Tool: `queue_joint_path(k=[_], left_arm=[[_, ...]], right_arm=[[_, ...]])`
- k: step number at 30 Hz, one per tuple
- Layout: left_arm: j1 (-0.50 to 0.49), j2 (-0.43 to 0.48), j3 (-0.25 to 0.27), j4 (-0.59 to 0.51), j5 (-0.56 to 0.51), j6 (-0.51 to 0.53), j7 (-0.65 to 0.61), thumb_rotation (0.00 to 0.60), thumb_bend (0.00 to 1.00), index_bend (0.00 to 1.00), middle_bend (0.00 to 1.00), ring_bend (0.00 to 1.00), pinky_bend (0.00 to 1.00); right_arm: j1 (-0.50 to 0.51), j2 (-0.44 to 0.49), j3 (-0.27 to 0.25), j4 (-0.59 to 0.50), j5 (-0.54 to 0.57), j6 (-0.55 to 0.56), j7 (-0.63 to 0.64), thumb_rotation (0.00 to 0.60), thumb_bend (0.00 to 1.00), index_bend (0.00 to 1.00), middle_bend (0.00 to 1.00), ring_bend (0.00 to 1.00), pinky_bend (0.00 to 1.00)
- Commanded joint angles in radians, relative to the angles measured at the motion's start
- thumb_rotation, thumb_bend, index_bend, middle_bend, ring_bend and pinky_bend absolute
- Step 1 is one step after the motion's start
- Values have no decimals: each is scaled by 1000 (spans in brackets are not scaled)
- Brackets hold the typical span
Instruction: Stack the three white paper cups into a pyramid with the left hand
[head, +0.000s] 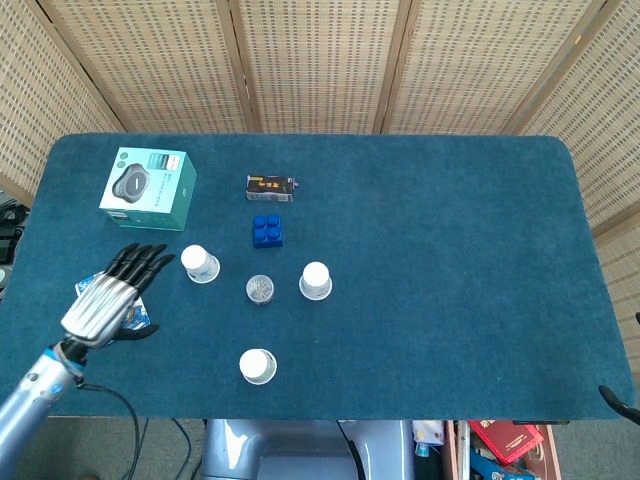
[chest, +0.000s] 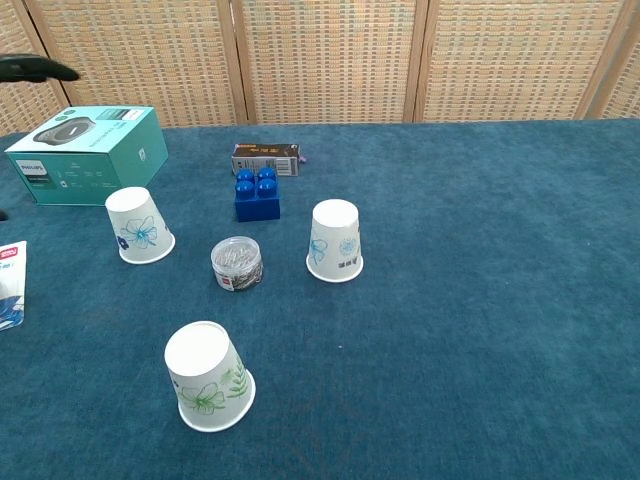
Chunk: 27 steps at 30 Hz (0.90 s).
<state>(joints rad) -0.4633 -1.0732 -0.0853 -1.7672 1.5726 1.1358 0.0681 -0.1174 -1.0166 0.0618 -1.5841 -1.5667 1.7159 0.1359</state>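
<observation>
One hand shows plainly: the left hand (head: 108, 296) hovers over the table (head: 450, 250) near its left edge, fingers spread and stretched forward, holding nothing, above a blister pack (head: 138, 317) lying there. Its fingertips reach toward the nearest paper cup (head: 199, 264), without touching it. All three cups stand upside down and apart: that one left of centre, a second cup (head: 315, 281) near the middle, a third cup (head: 257, 366) close to the front edge. Between the first two sits a small round tin (head: 260, 289). Toward the back lie a blue brick (head: 266, 231), a dark small box (head: 270, 186) and a teal box (head: 149, 188). The table's right half is bare cloth. Whether the right hand is spread or clenched cannot be told.
</observation>
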Motion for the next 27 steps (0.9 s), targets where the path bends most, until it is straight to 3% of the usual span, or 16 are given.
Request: queue_joint_path(k=[1,5,9,15,20,27], left_arm=[[-175,-118,-110,-4,-157,-199,129,600,190,0,0,36,107],[-285,-236,-149,68,-279,-315,220,600,190,0,13,106,166],[-385,-363,-184,169,-428,-385,301,600,190,20,90,152,210],[-517,-537,-205,343,-610,-418,422,600,190,59,111,163,221],[-622,-654,-206,476,-724,-430,513,600,191,136,211,237,276],[-681,-725,-197,557,-794,-428,547,600,190,251,320,314,335]], right_arm=[[4,0,3,0,12,-12,-2,600,0,0,0,0,0],[13,1,13,3,46,-40,6,600,0,0,0,0,0],[23,2,25,12,89,-76,16,600,0,0,0,0,0],[34,5,37,22,128,-113,29,600,0,0,0,0,0],[34,9,45,29,158,-130,41,600,0,0,0,0,0],[33,13,46,24,163,-134,40,600,0,0,0,0,0]])
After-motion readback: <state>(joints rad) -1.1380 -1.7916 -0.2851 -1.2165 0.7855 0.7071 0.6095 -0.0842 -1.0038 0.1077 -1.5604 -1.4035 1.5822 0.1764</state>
